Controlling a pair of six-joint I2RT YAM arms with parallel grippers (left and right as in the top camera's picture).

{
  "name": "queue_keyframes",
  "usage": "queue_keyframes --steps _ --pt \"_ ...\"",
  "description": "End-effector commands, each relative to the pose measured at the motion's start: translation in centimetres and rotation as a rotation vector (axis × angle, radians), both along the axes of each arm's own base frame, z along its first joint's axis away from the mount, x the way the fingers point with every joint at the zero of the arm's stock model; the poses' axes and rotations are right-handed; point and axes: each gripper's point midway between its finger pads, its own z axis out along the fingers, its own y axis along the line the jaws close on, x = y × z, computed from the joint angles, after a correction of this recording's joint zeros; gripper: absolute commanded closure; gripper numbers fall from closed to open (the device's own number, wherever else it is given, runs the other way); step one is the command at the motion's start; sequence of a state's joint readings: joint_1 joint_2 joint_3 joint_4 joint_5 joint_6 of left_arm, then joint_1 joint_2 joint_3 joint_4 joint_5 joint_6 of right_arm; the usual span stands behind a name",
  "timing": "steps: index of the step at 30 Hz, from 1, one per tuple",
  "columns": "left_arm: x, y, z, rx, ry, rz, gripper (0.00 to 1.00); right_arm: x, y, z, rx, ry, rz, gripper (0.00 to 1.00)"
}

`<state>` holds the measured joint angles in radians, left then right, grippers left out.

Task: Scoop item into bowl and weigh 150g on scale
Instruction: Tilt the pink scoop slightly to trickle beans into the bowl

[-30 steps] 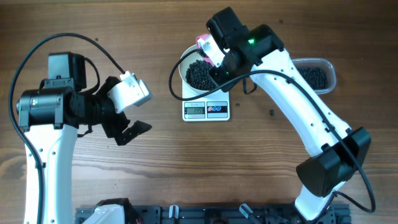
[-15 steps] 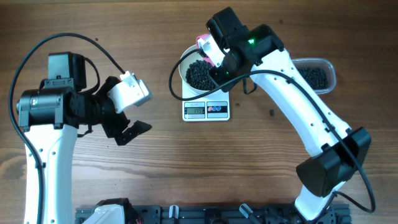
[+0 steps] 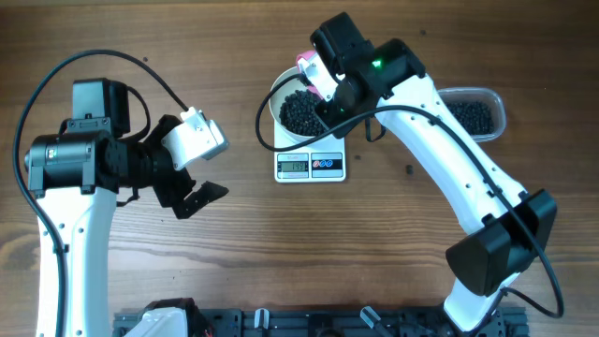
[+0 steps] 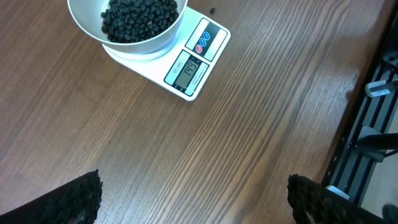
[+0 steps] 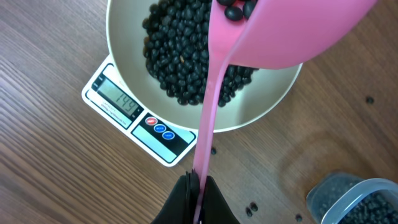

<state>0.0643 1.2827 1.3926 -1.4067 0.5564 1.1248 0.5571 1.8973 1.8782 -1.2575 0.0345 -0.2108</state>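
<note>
The white bowl [image 3: 281, 94] stands on the scale [image 3: 311, 166], holding a heap of black beans [image 3: 299, 112]. My right gripper [image 5: 198, 186] is shut on the thin handle of a pink scoop [image 5: 280, 37]. The scoop is tilted over the bowl [image 5: 124, 59], with a few beans at its lip above the heap [image 5: 177, 56]. The scale [image 5: 140, 121] shows digits on its display. My left gripper [image 3: 198, 199] hangs open and holds nothing, left of the scale and well apart from it. The left wrist view has its wide-apart fingertips [image 4: 87, 190] over bare wood, with the bowl [image 4: 87, 28] and the scale [image 4: 193, 62] beyond.
A clear plastic tub [image 3: 473, 112] holding more beans stands right of the scale, behind my right arm; the right wrist view shows its corner [image 5: 348, 199]. A few loose beans [image 5: 249, 208] lie on the wood near it. A black rail [image 3: 309, 323] runs along the front edge.
</note>
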Motion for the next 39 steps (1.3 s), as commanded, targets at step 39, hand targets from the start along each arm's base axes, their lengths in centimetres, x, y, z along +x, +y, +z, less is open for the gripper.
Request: queue_keyframes --steps 39 --pt "0.1 -0.2 1.0 -0.013 -0.041 -0.018 0.00 0.3 -1.9 0.5 -0.028 -0.038 -0.062 0.95"
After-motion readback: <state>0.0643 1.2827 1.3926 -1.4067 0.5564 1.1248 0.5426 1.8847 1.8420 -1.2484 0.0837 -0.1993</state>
